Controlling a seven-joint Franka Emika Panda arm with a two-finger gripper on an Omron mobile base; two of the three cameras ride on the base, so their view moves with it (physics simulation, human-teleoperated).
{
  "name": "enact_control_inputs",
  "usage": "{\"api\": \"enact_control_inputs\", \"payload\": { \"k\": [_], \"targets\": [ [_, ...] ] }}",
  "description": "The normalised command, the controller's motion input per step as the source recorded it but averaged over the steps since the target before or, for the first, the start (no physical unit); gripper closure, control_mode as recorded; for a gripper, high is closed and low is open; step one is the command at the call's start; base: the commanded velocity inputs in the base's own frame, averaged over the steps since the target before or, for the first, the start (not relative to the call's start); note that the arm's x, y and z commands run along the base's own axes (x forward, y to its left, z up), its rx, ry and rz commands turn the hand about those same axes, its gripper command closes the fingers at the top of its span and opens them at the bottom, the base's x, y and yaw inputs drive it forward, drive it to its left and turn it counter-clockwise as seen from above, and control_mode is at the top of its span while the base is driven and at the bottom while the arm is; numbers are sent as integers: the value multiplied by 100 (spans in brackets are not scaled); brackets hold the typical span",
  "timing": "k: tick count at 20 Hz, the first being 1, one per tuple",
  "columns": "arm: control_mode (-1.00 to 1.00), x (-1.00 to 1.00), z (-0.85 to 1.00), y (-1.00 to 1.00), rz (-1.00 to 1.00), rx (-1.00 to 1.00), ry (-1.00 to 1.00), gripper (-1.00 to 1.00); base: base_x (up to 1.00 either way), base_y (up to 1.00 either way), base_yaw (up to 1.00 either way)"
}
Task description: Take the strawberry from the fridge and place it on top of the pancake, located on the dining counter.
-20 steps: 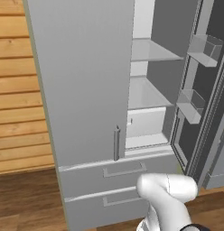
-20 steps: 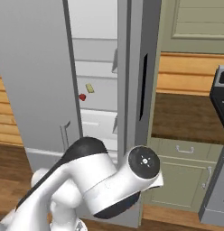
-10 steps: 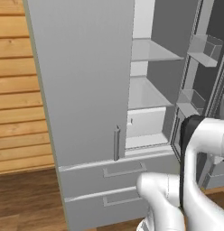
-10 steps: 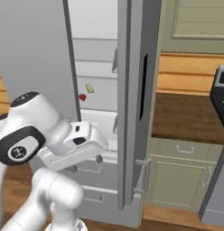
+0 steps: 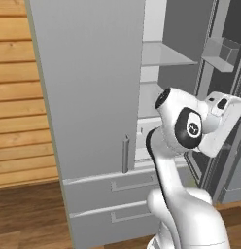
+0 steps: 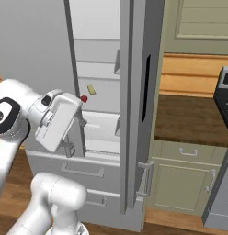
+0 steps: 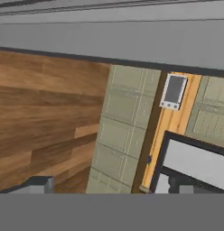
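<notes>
Standing early in the task: fridge [image 6: 134, 114] already open on its right side, left door shut, nothing picked up yet. Inside, on a white shelf, the strawberry [image 6: 83, 98] sits just left of a pale yellow bar [image 6: 91, 89], above a white drawer [image 6: 99, 131]. Raised in front of the opening, the gripper [image 6: 72, 137] hangs below and left of the fruit, apart from it; jaws hard to read, so cannot tell how wide, seemingly empty. Left to do: reaching in, grasping, carrying to the pancake.
</notes>
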Motion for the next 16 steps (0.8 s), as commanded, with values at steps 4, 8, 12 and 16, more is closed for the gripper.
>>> {"api": "enact_control_inputs", "payload": {
  "k": [4,8,12,16],
  "targets": [
    [-100,39,12,-4,-19,-39,8,-100,0,0,0],
    [-100,38,-1,-39,-1,0,-1,-100,0,0,0],
    [-100,65,6,-60,13,5,-2,-100,0,0,0],
    [-100,76,0,-44,16,2,0,-100,0,0,0]
  ]
}}
